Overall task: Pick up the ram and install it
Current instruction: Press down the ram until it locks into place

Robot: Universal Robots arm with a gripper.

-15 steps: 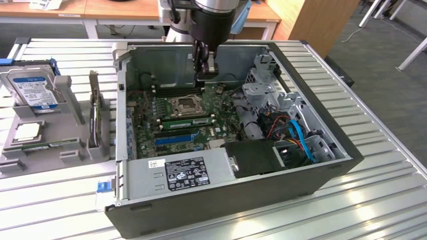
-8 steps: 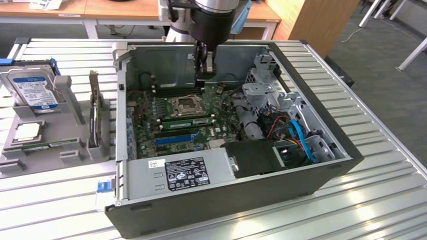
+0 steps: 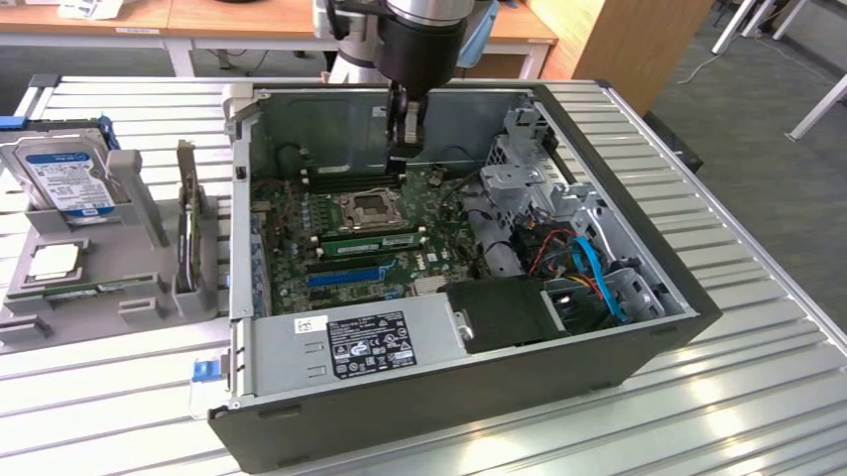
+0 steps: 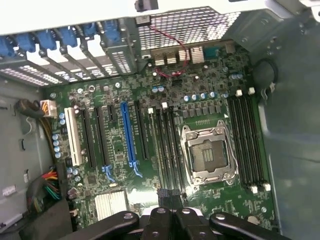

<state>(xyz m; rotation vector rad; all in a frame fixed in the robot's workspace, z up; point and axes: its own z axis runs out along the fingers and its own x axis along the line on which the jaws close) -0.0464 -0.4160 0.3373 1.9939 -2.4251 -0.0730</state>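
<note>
In the exterior view, the tool (image 3: 404,149) hangs at upper centre inside the open case (image 3: 636,297), jaws closed, over the empty ram (image 3: 355,181) slots above the socket (image 3: 369,209). In the wrist view, the tool (image 4: 170,212) sits at bottom centre over the motherboard (image 4: 150,180); a good seating likely needs straight, even downward pressure.

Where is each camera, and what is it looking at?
Exterior view: off the arm, above the table, looking down into the open computer case; the arm and shut gripper hang over the motherboard.
Wrist view: on the wrist, looking down at the motherboard; the gripper shows.
Both share the motherboard and empty processor socket.
</note>
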